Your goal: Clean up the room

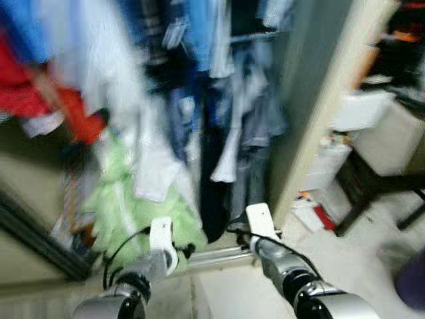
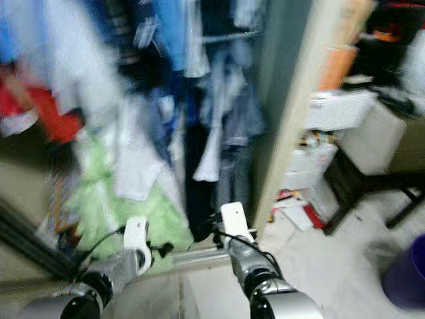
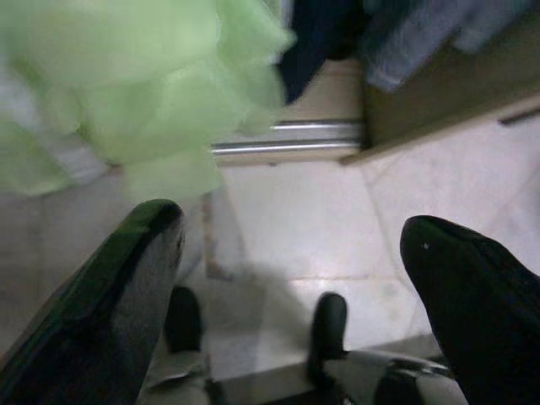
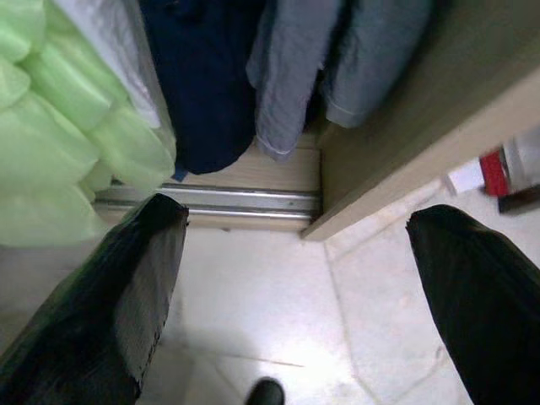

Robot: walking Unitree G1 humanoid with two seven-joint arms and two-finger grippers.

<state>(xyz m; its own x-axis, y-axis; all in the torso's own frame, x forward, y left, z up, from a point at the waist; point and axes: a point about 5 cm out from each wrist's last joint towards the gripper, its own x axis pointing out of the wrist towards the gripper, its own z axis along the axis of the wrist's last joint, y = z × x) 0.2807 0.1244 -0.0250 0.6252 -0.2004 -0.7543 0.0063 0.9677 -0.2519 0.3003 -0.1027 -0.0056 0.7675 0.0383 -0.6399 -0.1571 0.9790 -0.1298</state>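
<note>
An open closet holds hanging clothes (image 1: 219,100) in blue, white, grey and dark navy. A light green ruffled garment (image 1: 136,206) hangs low at the closet's left, reaching the metal sliding-door track (image 1: 219,256). My left gripper (image 3: 291,278) is open and empty above the pale tile floor, close to the green garment (image 3: 143,84). My right gripper (image 4: 295,287) is also open and empty, facing the track (image 4: 211,202) and the grey (image 4: 291,76) and navy clothes (image 4: 202,84). Both arms (image 1: 279,259) reach forward at the bottom of the head views.
A beige closet side wall (image 1: 312,106) stands right of the clothes. Beyond it, white boxes (image 1: 362,109), a dark table frame (image 1: 368,189) and red and white items (image 1: 312,212) crowd the floor. A dark blue bin (image 2: 405,272) sits far right. A black door edge (image 1: 40,242) runs at left.
</note>
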